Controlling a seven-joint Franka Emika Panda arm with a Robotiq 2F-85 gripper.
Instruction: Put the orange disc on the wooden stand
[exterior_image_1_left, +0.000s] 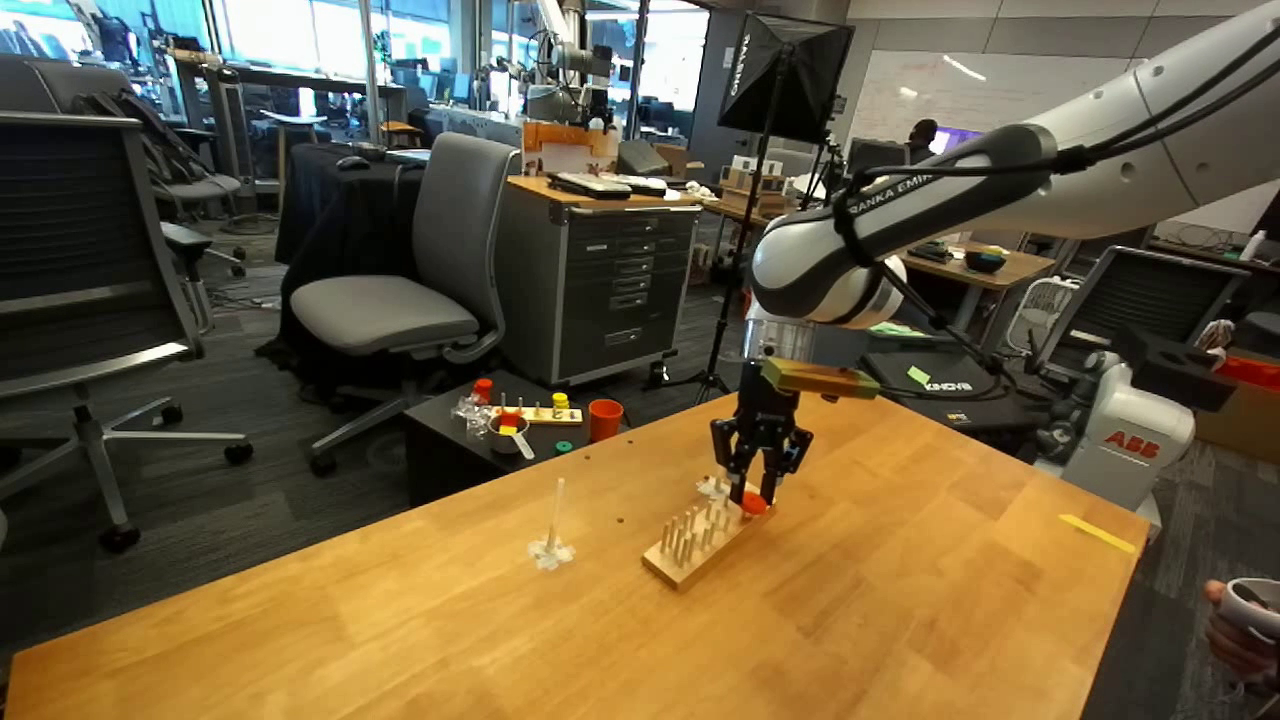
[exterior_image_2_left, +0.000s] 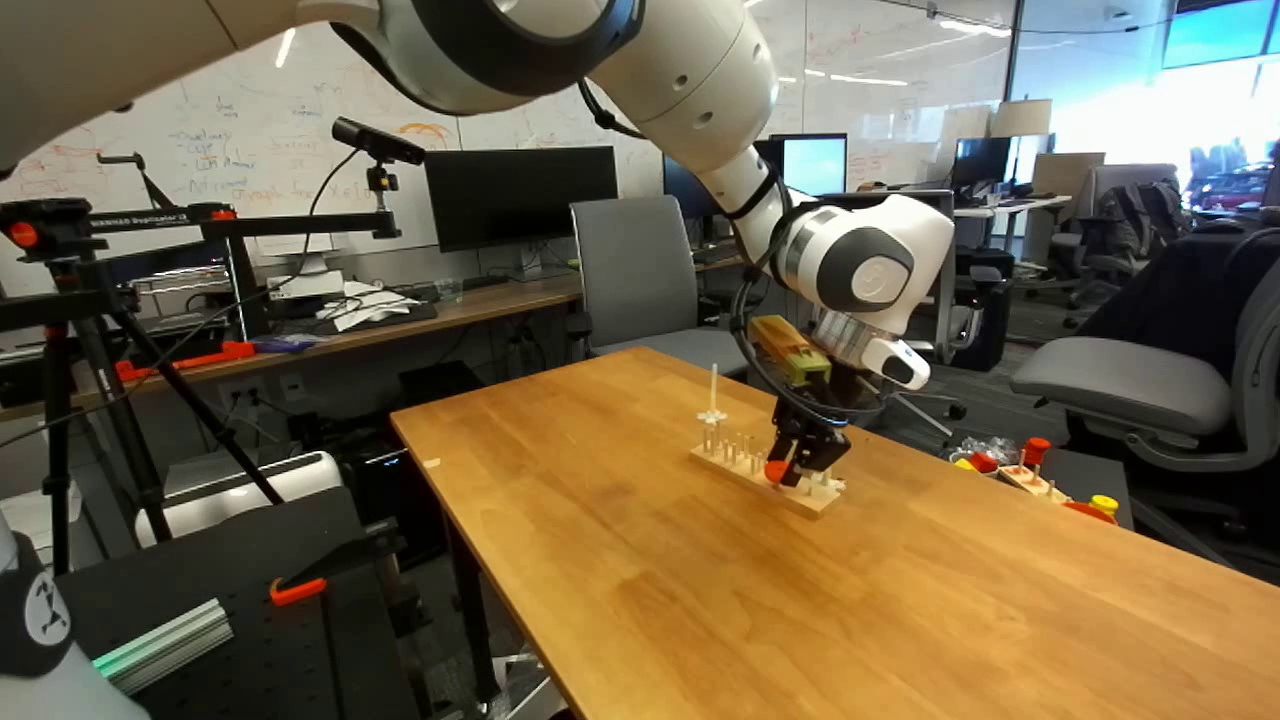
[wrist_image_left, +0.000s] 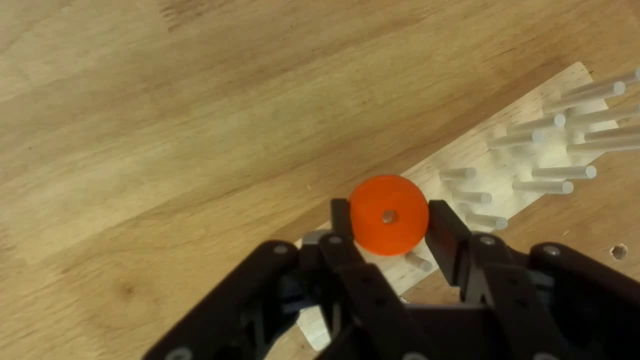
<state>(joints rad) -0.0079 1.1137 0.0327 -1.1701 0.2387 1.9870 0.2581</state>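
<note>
The orange disc (wrist_image_left: 370, 235) lies between both fingertips of my gripper (wrist_image_left: 390, 215) in the wrist view. The fingers touch its two sides. A peg end shows in its centre hole. The wooden stand (wrist_image_left: 500, 165) is a light board with several upright pegs in groups. In both exterior views the disc (exterior_image_1_left: 753, 504) (exterior_image_2_left: 774, 470) is low at the stand (exterior_image_1_left: 665, 568) (exterior_image_2_left: 815, 507), among its sparser pegs, under my downward gripper (exterior_image_1_left: 752, 492). I cannot tell whether the disc rests on the board. The gripper hides part of the stand's end.
A thin upright dowel (exterior_image_1_left: 555, 515) stands taped to the wooden table (exterior_image_1_left: 400, 620) near the stand; it also shows in an exterior view (exterior_image_2_left: 714, 390). A low black table beside it holds an orange cup (exterior_image_1_left: 605, 420) and another pegged board (exterior_image_1_left: 545, 415). Yellow tape (exterior_image_1_left: 1097, 533) marks the table.
</note>
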